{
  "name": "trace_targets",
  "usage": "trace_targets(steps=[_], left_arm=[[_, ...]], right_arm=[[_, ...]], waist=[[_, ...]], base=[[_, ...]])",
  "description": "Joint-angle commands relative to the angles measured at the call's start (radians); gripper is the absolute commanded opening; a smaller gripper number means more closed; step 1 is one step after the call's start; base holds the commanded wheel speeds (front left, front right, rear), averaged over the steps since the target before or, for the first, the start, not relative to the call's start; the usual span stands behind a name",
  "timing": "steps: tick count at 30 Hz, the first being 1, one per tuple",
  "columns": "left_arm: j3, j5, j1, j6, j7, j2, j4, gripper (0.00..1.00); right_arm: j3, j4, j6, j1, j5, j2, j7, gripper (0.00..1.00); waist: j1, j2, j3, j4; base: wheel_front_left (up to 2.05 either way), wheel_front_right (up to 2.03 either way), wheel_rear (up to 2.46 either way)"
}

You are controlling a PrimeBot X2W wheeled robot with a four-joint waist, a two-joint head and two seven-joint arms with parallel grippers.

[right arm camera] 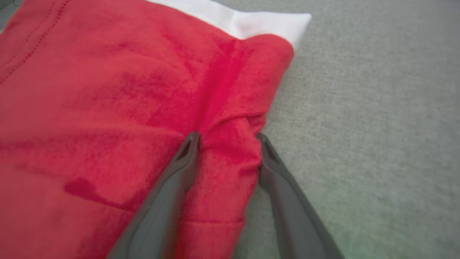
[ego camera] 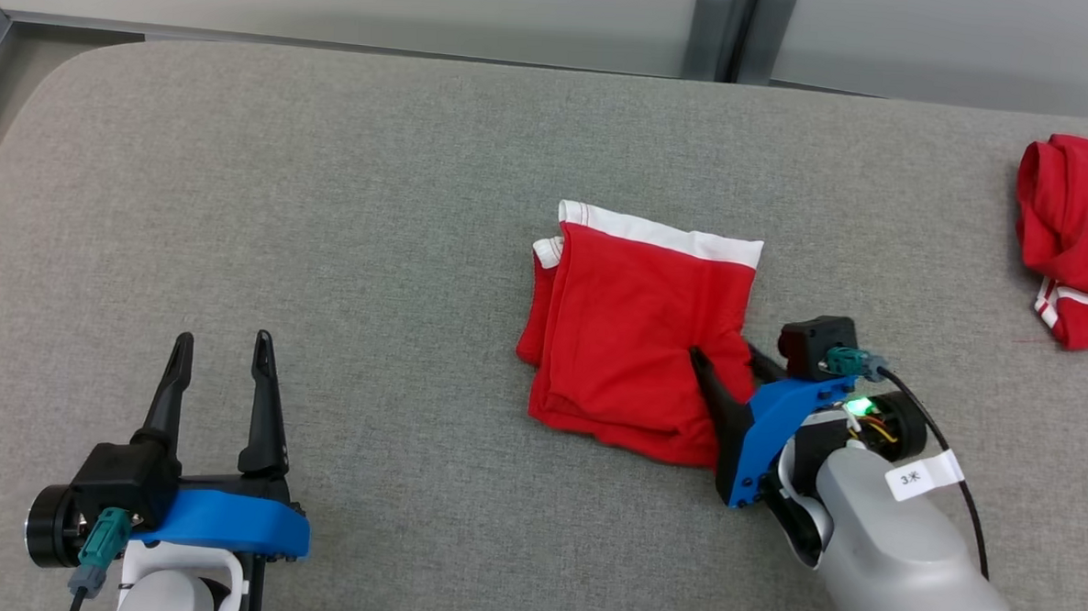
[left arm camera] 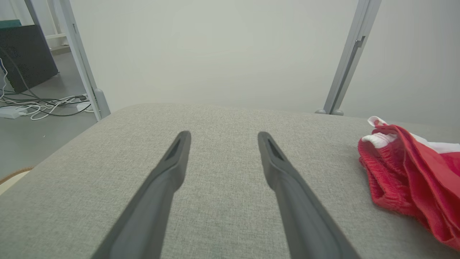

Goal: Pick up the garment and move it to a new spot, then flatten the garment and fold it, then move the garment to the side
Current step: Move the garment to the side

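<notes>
While the left gripper (ego camera: 223, 337) sits near-side, fingers spread, well apart from the action, the right gripper (ego camera: 724, 354) straddles a ridge of cloth, fingers apart, not clamped yet. That's the right edge of the garment (ego camera: 635, 328), folded, mid-table (ego camera: 374, 197). Risk: it pinches the top layer only and the fold peels open on the drag. Farther right, a second red garment (ego camera: 1075, 237) by the table edge could crowd the drop spot. Grey post (ego camera: 735, 29) behind, no obstacle.

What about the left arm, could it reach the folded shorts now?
Probably yes: only bare surface lies between the left gripper and the shorts; the right gripper sits at their other side.
</notes>
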Motion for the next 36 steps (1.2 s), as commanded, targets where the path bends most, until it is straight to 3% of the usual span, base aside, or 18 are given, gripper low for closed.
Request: trace_targets(steps=[1, 6, 17, 26, 36], left_arm=[[-0.001, -0.002, -0.011, -0.001, -0.005, 0.001, 0.002, 1.0], [-0.006, -0.001, -0.029, -0.003, -0.007, 0.004, -0.013, 1.0], [-0.015, 0.02, -0.092, -0.002, -0.008, 0.029, -0.065, 1.0], [-0.002, 0.044, -0.114, 0.011, 0.018, 0.088, -0.159, 1.0], [0.027, 0.062, -0.075, 0.025, 0.098, 0.16, -0.34, 1.0]], right_arm=[[0.039, 0.01, 0.003, 0.038, 0.024, 0.016, 0.023, 0.0], [0.099, -0.015, 0.001, -0.038, 0.054, -0.015, -0.016, 0.0], [0.263, -0.097, 0.001, -0.268, 0.058, -0.204, -0.01, 0.0], [0.386, -0.196, 0.002, -0.462, 0.115, -0.418, 0.025, 0.0], [0.41, -0.225, 0.001, -0.566, 0.201, -0.6, 0.045, 0.0]], waist=[[0.0001, 0.0001, 0.001, -0.005], [0.0001, 0.0001, 0.026, -0.024], [0.0001, 0.0001, 0.131, -0.095], [0.0001, 0.0001, 0.258, -0.231], [0.0001, 0.0001, 0.336, -0.369]], base=[[0.0, 0.0, 0.0], [0.0, 0.0, 0.0], [0.0, 0.0, 0.0], [0.0, 0.0, 0.0], [0.0, 0.0, 0.0]])
